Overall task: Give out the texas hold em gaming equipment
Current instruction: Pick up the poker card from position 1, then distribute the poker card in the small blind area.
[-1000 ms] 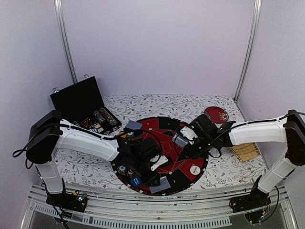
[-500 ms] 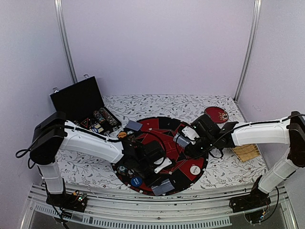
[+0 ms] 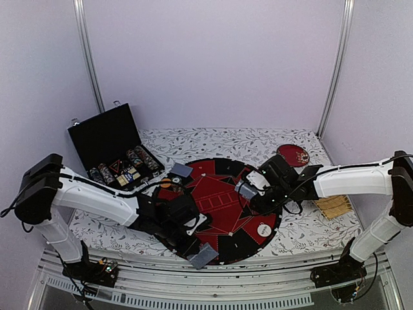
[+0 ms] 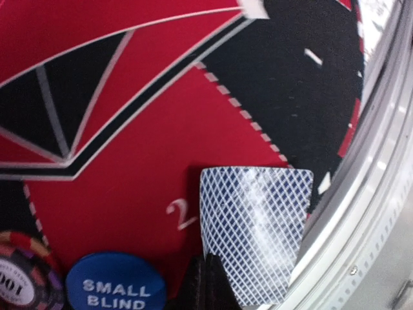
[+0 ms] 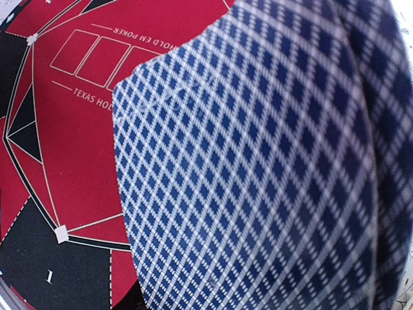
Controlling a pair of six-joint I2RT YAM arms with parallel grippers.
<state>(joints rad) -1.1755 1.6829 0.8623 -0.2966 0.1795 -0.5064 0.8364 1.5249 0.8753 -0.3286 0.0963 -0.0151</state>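
Left gripper [image 4: 206, 287] has its dark fingertips pressed together on the near short end of a playing card [image 4: 255, 229], which shows its blue lattice back in the lower middle of the left wrist view. The card's long axis runs straight away from the fingertips, up the frame. It sits over the red field beside a white figure 2, at the near rim of the round red and black poker mat [image 3: 222, 197]. Its right side reaches towards the pale table edge [image 4: 381, 161]. Whether the card lies flat on the mat or hangs just above it cannot be told.

A blue Small Blind button [image 4: 116, 290] rests just left of the fingertips. A striped poker chip [image 4: 19, 284] sits in the lower left corner.

In the overhead view, the right gripper [image 3: 250, 194] hangs over the right centre of the mat. It appears to be clamped on a card deck [image 5: 258, 194], whose patterned back fills most of the right wrist view. The fingers themselves are hidden there.

A white button disc [image 3: 263, 229] lies on the mat's lower right. An open black case [image 3: 110, 139] stands at the upper left.

The left arm is much nearer to seat 2, so placing this card looks like its job.
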